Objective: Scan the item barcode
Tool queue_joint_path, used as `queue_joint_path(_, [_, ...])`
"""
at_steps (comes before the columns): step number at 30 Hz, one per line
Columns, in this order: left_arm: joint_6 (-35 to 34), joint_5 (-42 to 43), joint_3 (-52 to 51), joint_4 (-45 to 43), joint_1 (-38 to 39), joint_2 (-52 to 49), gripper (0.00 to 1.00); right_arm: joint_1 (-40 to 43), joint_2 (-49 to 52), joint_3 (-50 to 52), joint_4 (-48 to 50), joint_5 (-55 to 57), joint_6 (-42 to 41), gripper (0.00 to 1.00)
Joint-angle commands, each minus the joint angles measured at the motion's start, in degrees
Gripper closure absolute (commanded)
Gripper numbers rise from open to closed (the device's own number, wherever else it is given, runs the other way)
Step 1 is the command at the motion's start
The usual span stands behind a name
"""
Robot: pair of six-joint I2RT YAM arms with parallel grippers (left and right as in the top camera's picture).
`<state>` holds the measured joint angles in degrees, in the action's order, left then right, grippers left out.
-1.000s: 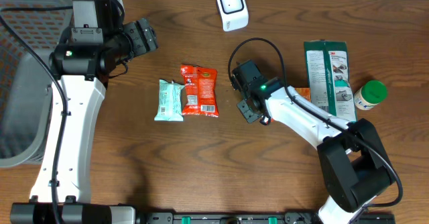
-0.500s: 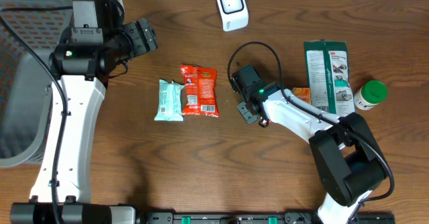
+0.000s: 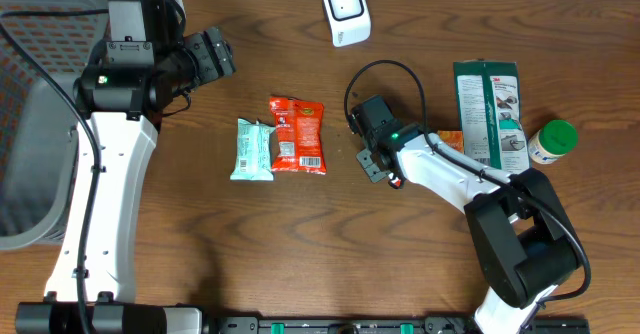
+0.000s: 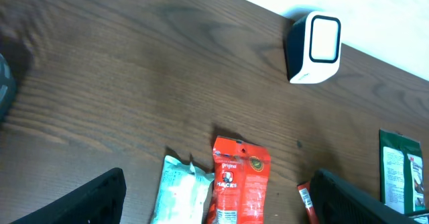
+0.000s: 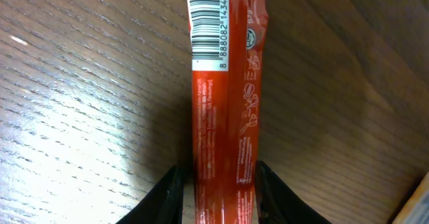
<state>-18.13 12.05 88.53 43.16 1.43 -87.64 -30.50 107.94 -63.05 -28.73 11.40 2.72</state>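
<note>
- The wooden surface (image 3: 300, 264) fills the overhead view, and a grey mesh basket (image 3: 30, 124) sits at its left edge.
- Our left tool (image 3: 218, 56) hangs over the far left part of the surface. Its jaws stand wide apart with nothing between them, so it has no part in this step.
- A tall green packet (image 3: 490, 114) lies at the right, with a green-capped bottle (image 3: 552, 140) just beside it.
- A red snack pouch (image 3: 297, 134) and a mint-coloured packet (image 3: 253, 150) lie touching side by side in the middle.
- The white scanner (image 3: 345, 11) stands at the far edge, well apart from everything else.
- Our right tool (image 5: 218, 187) sits just right of the pouch and is closing on the near end of a slim red stick packet (image 5: 221, 103), one finger beside each long edge.
- We cannot tell whether that packet is off the wood or resting on it.
- Its barcode (image 5: 210, 26) is printed at the free end and faces the wrist camera.
- We judge the pick-up to be the step in hand.
- The next move calls for closing the jaws on the packet without the thin wrapper slipping or folding.
</note>
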Motion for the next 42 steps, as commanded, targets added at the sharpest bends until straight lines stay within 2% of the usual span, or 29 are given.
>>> queue_joint_path(1, [0.4, -0.1, 0.2, 0.1, -0.2, 0.4, 0.12, 0.6, -0.1, -0.9, -0.6, 0.6, 0.1, 0.69])
queue_joint_path(12, [0.4, -0.1, 0.2, 0.1, -0.2, 0.4, 0.12, 1.1, 0.3, 1.5, -0.4, -2.5, 0.1, 0.75])
queue_joint_path(21, [0.4, -0.1, 0.2, 0.1, -0.2, 0.4, 0.12, 2.0, 0.5, 2.2, 0.7, -5.8, -0.6, 0.91])
queue_joint_path(23, [0.4, -0.1, 0.2, 0.1, -0.2, 0.4, 0.12, 2.6, -0.6, 1.3, 0.2, -9.4, -0.5, 0.99])
queue_joint_path(26, [0.4, -0.1, 0.2, 0.1, -0.2, 0.4, 0.12, 4.1, -4.0, -0.6, -0.7, -18.3, -0.6, 0.99])
queue_joint_path(32, [0.4, -0.1, 0.2, 0.1, -0.2, 0.4, 0.12, 10.2, -10.6, -1.1, -0.4, -36.4, -7.6, 0.99])
queue_joint_path(36, [0.4, -0.1, 0.2, 0.1, -0.2, 0.4, 0.12, 14.5, -9.5, -0.6, -0.3, -48.2, -11.2, 0.99])
queue_joint_path(40, [0.4, -0.1, 0.2, 0.1, -0.2, 0.4, 0.12, 16.6, -4.5, -0.1, 0.8, -54.0, -12.3, 0.99])
queue_joint_path(42, [0.4, -0.1, 0.2, 0.1, -0.2, 0.4, 0.12, 17.0, -1.9, -0.1, 2.4, -52.8, -12.2, 0.96])
